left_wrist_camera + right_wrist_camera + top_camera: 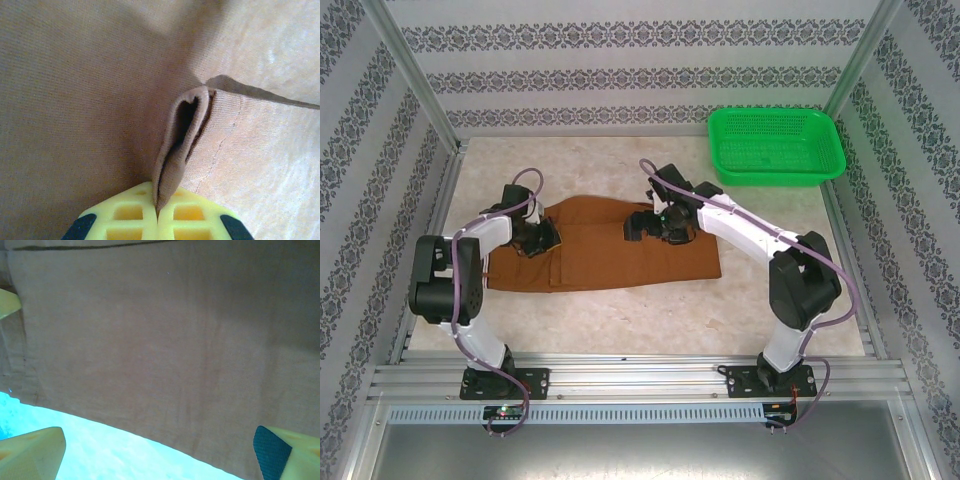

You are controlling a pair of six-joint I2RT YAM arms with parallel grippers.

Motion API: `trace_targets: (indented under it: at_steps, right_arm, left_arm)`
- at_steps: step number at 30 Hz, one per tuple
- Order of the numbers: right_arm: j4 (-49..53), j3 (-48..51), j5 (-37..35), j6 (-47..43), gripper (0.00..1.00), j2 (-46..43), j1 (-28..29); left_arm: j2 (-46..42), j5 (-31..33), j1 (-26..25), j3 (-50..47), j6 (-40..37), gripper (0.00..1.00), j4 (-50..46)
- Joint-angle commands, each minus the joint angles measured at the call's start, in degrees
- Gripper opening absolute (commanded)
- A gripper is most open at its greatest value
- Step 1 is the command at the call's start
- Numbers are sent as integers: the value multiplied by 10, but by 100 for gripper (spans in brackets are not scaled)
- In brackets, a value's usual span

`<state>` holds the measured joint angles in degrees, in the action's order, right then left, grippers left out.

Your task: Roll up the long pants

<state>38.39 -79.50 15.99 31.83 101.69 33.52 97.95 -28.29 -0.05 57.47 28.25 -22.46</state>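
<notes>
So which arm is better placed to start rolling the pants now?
Left. The left gripper is shut on a pinched fold of the long pants; the right gripper hangs open above flat cloth, gripping nothing.

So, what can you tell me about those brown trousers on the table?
The long pants are rust-brown woven cloth with stitched seams, folded into a flat, wide band lying across the pale table. Not yet rolled. The left tool is shut on a raised fold at their left end; the right tool stands open over their middle.
</notes>
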Motion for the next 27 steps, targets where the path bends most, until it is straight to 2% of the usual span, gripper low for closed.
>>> trace_targets:
  at_steps: [1,4,7,12,16,17,18,21,22,25,27]
  right_arm:
    - [-8,13,6,13,98,4,-12]
    - [-5,21,-8,16,98,-17,-23]
    - [2,27,-13,14,98,-38,-40]
    - [13,31,-13,6,98,-50,-73]
    - [11,23,-3,2,98,-46,-92]
    - [12,19,0,-1,98,-40,-94]
    - [16,14,-1,-4,98,-33,-96]
    - [24,-1,0,-17,98,-1,-96]
    - [27,-6,1,-22,98,13,-97]
    - [26,-17,14,-42,98,54,-96]
    - [17,-19,17,-55,98,75,-97]
  left_arm:
    - [-48,23,-8,29,-5,0,-48]
    - [-116,111,-6,59,-13,0,-135]
    - [-154,178,32,103,-31,0,-229]
    - [-186,192,137,138,-56,0,-299]
    - [-173,200,210,157,-65,0,-340]
    - [-164,208,220,158,-68,4,-343]
    - [-152,217,225,160,-68,11,-346]
    - [-112,232,227,164,-55,74,-334]
    - [-105,236,227,166,-43,73,-329]
    - [-124,216,221,162,-11,62,-297]
    - [-143,227,196,161,-12,63,-280]
